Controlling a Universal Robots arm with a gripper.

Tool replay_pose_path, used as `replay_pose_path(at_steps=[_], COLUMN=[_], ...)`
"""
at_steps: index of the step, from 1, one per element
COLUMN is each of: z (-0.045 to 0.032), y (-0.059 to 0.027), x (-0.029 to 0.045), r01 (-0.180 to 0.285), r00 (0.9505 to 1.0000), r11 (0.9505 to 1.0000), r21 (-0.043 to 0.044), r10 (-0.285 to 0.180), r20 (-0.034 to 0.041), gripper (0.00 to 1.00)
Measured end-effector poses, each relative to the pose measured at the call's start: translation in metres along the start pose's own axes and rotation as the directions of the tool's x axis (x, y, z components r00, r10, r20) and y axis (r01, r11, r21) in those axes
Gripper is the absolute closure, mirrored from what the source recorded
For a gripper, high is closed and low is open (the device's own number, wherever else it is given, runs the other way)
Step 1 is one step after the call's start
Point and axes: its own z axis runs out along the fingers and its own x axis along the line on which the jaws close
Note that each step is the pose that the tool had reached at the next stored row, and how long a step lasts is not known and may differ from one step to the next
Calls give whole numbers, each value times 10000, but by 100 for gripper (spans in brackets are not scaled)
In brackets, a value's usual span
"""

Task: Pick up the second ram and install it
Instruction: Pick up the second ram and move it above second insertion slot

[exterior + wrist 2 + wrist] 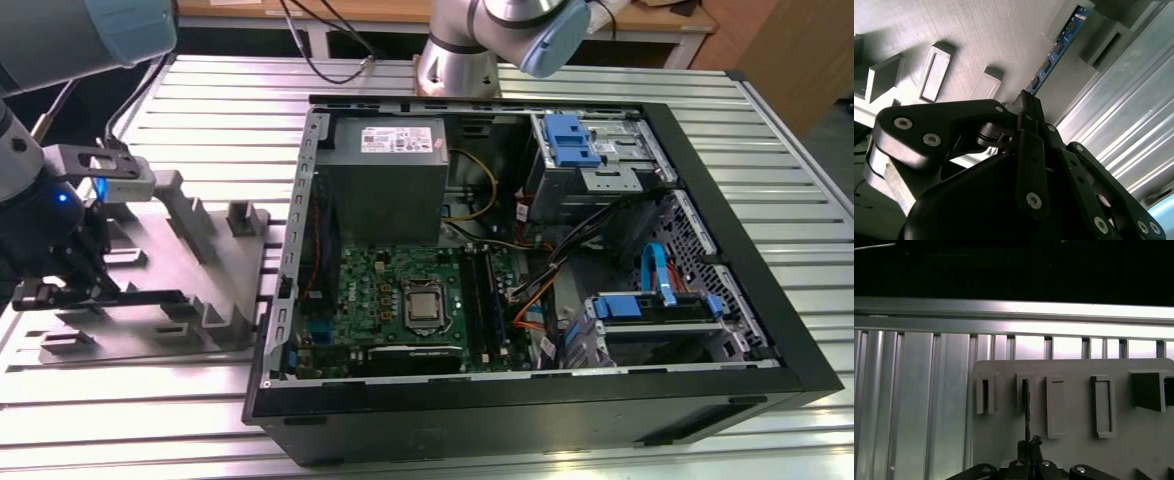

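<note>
The second ram (1056, 47) is a thin blue-green stick with dark chips, standing on its edge in a slot of the grey holder (1004, 30). In the first wrist view the second ram (1026, 407) shows edge-on as a dark line running from the gripper into a holder slot. My gripper (1026, 106) is shut on the near end of the stick, one finger on each side. In the exterior view the gripper (78, 285) hangs over the holder (200, 250) at the exterior view's left, with the dark stick (150, 297) lying along it.
The open computer case (747, 300) lies to the exterior view's right of the holder, with the green motherboard (380, 285), its long black slots (487, 300), the grey power-supply box (387, 160) and drive cages. The holder carries other raised blocks (1104, 405). All rest on a ribbed metal table (214, 100).
</note>
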Motion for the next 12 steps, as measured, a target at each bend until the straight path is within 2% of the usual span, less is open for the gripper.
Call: replay_pose_path(at_steps=[12], z=[-236], y=[9], x=[-9], r01=[-1], r00=[10000], r11=[10000], r21=[4], r10=[1], r20=[9], gripper=[88])
